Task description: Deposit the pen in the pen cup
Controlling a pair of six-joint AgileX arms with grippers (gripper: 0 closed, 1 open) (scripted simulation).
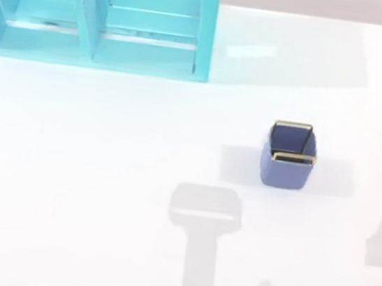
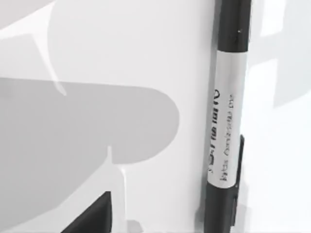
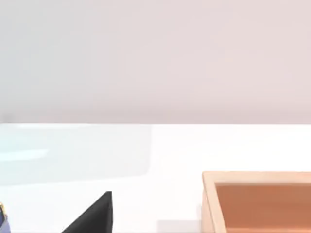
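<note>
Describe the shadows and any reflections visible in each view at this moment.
Top view: soft grey arm-shaped shadows fall on the white table below and to the right of the small blue-violet square cup with the gold rim, and a faint pale sheen lies beside the turquoise shelf unit. Left wrist view: broad rounded shadows spread beside the grey-silver pen with black ends. Right wrist view: a pale bluish reflection on the table, near an orange-brown tray.

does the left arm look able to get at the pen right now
Probably yes. In the left wrist view the pen lies flat on the bare white table close below the camera, with nothing beside or over it.
</note>
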